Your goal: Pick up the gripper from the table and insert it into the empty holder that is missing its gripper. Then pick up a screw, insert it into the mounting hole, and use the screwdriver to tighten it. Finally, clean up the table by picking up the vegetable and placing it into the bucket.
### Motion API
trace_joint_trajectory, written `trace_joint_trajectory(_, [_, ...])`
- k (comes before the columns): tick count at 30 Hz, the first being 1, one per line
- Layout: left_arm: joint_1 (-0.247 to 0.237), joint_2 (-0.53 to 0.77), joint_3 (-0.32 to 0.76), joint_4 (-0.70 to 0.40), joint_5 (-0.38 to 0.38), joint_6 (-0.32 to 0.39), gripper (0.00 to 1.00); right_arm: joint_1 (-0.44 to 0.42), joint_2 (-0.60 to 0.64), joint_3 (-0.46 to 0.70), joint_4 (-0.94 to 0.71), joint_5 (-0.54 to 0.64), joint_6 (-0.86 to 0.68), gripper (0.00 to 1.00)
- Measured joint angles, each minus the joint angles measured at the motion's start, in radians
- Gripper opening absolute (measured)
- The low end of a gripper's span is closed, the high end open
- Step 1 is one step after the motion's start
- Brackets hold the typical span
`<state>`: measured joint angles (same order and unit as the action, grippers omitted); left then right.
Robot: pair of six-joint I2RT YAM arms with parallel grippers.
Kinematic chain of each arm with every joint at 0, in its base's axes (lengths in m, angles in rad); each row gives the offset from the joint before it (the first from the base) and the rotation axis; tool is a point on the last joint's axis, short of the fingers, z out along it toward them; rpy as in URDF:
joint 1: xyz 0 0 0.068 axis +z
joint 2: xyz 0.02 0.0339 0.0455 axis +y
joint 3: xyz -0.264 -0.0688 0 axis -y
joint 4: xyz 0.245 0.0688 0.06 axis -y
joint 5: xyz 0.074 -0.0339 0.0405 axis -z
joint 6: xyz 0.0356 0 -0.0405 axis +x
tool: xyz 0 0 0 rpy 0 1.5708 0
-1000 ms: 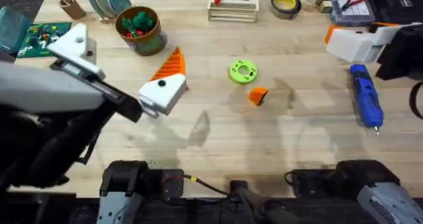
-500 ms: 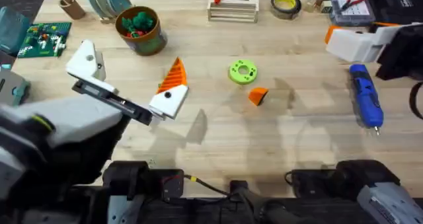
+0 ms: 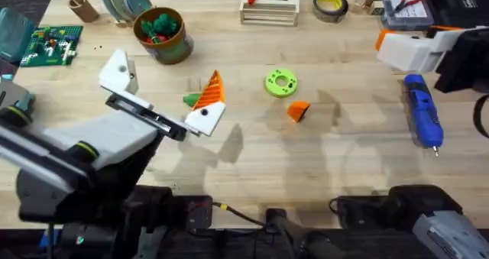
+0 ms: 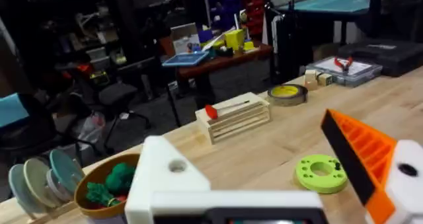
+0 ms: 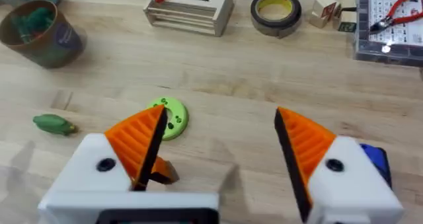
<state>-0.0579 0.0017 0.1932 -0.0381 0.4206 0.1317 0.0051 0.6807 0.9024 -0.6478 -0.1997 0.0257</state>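
The small orange gripper (image 3: 298, 110) lies on the table right of centre, partly hidden behind a finger in the right wrist view (image 5: 163, 174). My left gripper (image 3: 164, 87) hovers open left of it. Its far white finger block, the holder (image 3: 118, 72) (image 4: 165, 178), carries no pad; the near block bears an orange pad (image 3: 211, 89). The dark-green vegetable (image 3: 191, 99) (image 5: 53, 123) lies just beside that padded finger. The blue screwdriver (image 3: 422, 110) rests at the right. My right gripper (image 5: 221, 125) stands open above it (image 3: 405, 49). The bucket (image 3: 160, 33) stands at the back left. No screw can be made out.
A lime-green disc (image 3: 280, 82) lies near the orange gripper. A wooden rack with a red-handled tool (image 3: 269, 7), a tape roll (image 3: 331, 5) and a parts box (image 3: 405, 3) line the back edge. Plates (image 3: 122, 3) and a circuit board (image 3: 50, 45) sit at the back left.
My left arm has swung to the right across the table, and its claw now sits nearer the centre. The vegetable has come into view beside its padded finger. The right arm is still.
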Motion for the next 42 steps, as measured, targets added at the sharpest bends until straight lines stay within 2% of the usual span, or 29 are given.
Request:
trace_joint_trajectory(11, [-0.013,0.0,-0.071,0.086,0.0,0.0,0.992,0.0,0.0,0.0,0.0,0.0,0.0,0.991])
trace_joint_trajectory(19, [-0.013,0.0,-0.164,0.239,0.004,0.0,0.993,0.0,0.0,0.0,0.0,0.0,0.0,0.991])
trace_joint_trajectory(25, [-0.013,0.0,-0.188,0.248,0.024,0.0,0.993,0.0,0.0,0.0,0.0,0.0,0.0,0.99])
trace_joint_trajectory(31, [-0.013,0.0,-0.188,0.189,0.037,0.0,0.993,0.0,0.0,0.0,0.0,0.0,0.0,0.99])
trace_joint_trajectory(37, [-0.013,0.0,-0.188,-0.012,0.098,0.0,0.994,0.0,0.0,0.0,0.0,0.0,0.0,0.991])
trace_joint_trajectory(42, [-0.013,0.002,-0.187,-0.013,0.135,0.0,0.993,0.0,0.0,0.0,0.0,0.0,0.0,0.991])
